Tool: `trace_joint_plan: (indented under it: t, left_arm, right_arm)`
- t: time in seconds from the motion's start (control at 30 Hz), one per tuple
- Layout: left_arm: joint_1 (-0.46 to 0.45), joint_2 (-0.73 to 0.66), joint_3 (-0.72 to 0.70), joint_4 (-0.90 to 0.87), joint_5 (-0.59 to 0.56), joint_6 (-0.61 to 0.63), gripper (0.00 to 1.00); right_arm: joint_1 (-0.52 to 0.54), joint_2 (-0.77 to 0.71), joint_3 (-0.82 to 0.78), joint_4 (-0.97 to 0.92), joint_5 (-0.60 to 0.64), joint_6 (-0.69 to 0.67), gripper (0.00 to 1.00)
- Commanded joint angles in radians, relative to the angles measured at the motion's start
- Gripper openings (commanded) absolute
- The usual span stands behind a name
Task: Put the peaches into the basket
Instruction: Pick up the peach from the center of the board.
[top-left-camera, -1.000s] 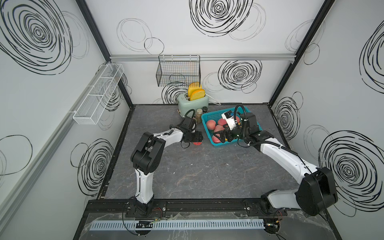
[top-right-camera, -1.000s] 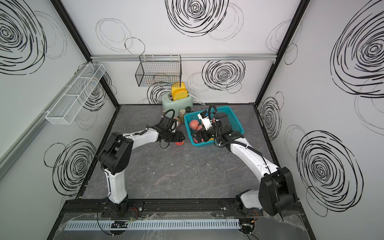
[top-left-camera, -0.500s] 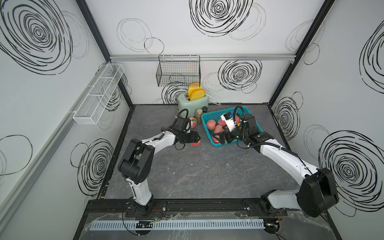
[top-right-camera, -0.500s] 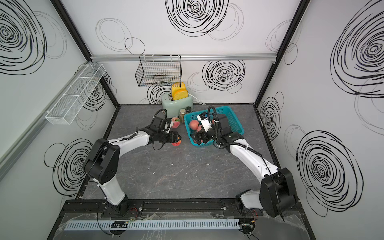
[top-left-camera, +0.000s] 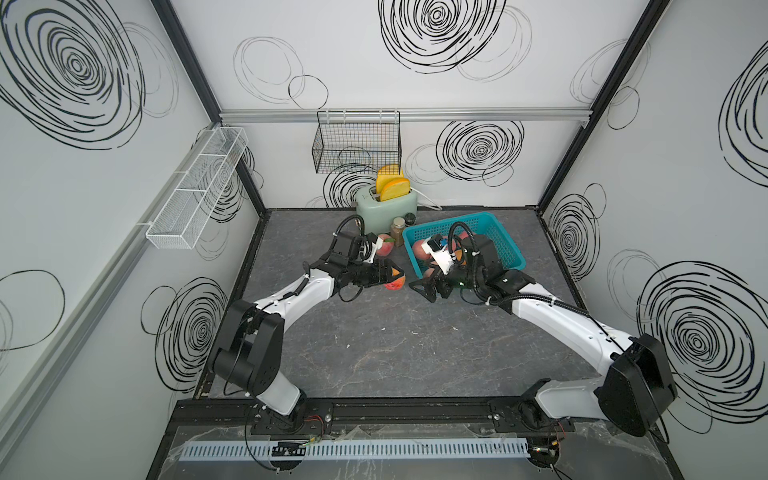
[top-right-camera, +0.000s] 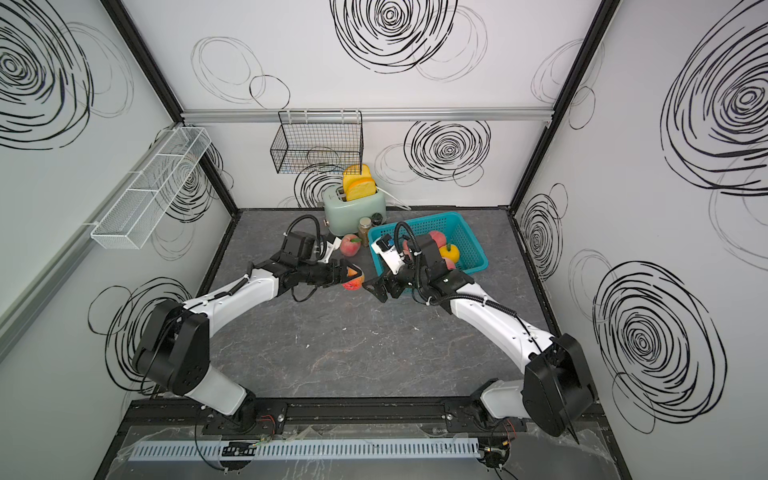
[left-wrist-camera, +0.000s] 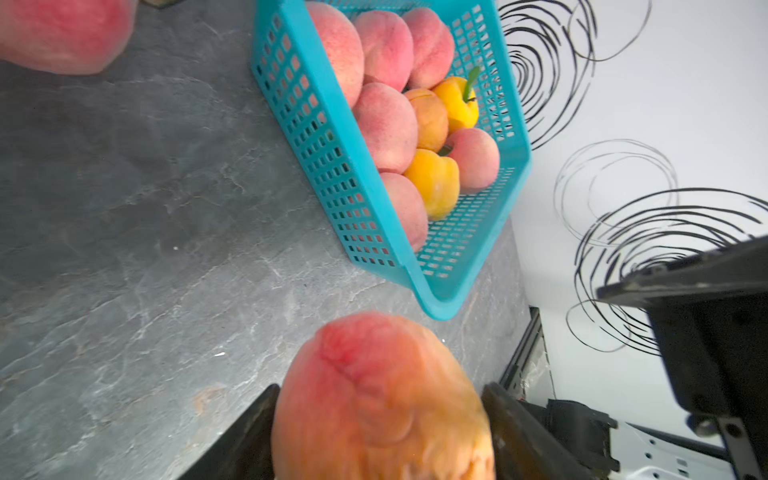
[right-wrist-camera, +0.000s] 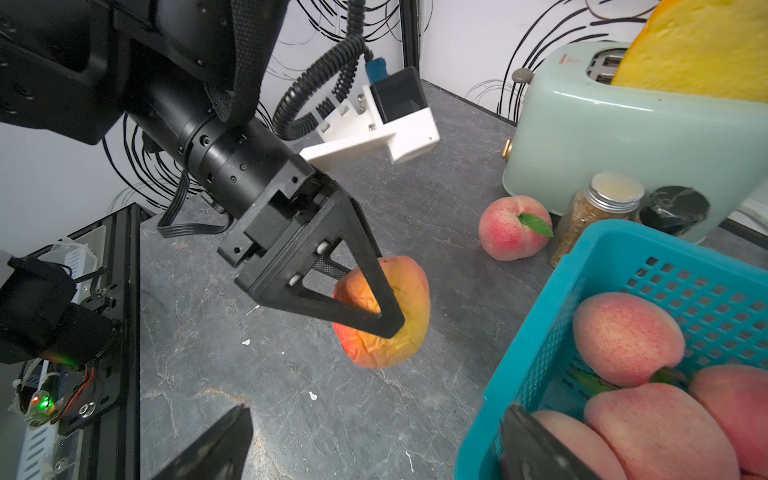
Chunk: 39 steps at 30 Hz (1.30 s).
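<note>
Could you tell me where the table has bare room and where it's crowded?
Bare: the table, front middle, from the black rail up to left gripper and right gripper. Crowded: behind them, around toaster, jar, loose peach and basket.

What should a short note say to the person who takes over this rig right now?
Left hand: shut on an orange-red peach, low beside the teal basket; whether it is off the table is unclear.
Right hand: open, empty, by the basket's near corner.
Done: about seven peaches lie in the basket.
To do: drop in the held peach, then the pink peach with a leaf on the table by the spice jar.
</note>
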Motion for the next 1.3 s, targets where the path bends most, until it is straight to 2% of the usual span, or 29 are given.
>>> trace_joint_plan:
  t: [0.0,0.33,0.93,1.27]
  left_arm:
    - [0.009,-0.043,-0.021,0.065,0.079,-0.034,0.76]
    - [0.007,-0.09,-0.053,0.107,0.146,-0.071,0.74]
    - [-0.019,-0.095,-0.036,0.096,0.158,-0.068,0.74]
    - [-0.031,-0.096,-0.025,0.086,0.157,-0.067,0.74]
  right_arm:
    - [0.021,0.025,0.018,0.032,-0.009,-0.036,0.97]
    - [0.041,0.075,0.045,0.058,0.009,-0.028,0.97]
    - [0.059,0.139,0.051,0.107,-0.044,-0.021,0.96]
    - [0.062,0.166,0.053,0.125,-0.076,-0.012,0.92]
